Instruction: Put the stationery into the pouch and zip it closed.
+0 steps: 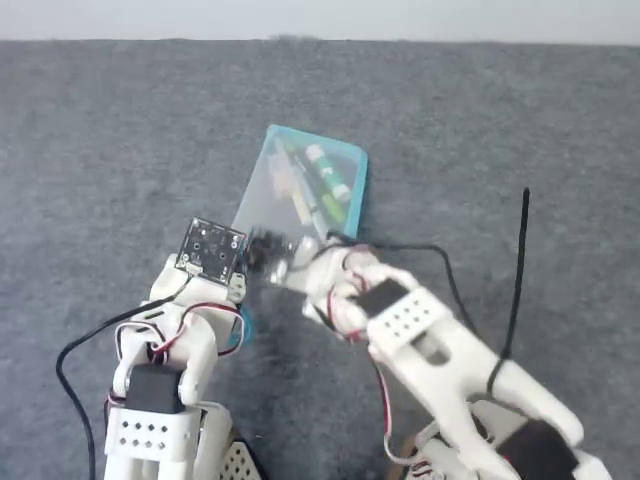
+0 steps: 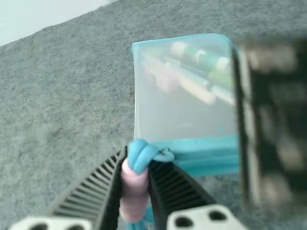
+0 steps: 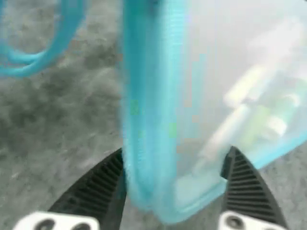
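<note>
A translucent pouch with teal edging lies flat on the grey carpet, and several pens and markers show through it. In the left wrist view my left gripper is shut on the pink zipper pull, whose teal cord knot sits at the pouch's zipper edge. My right gripper stands open, its fingers astride the pouch's teal zipper end, with the stationery beyond. Both grippers meet at the pouch's near end.
Grey carpet spreads on all sides of the pouch. A teal cord loop hangs from my left gripper beside the pouch. Black cables trail from the arms. The other arm's gripper stands dark beside the pouch.
</note>
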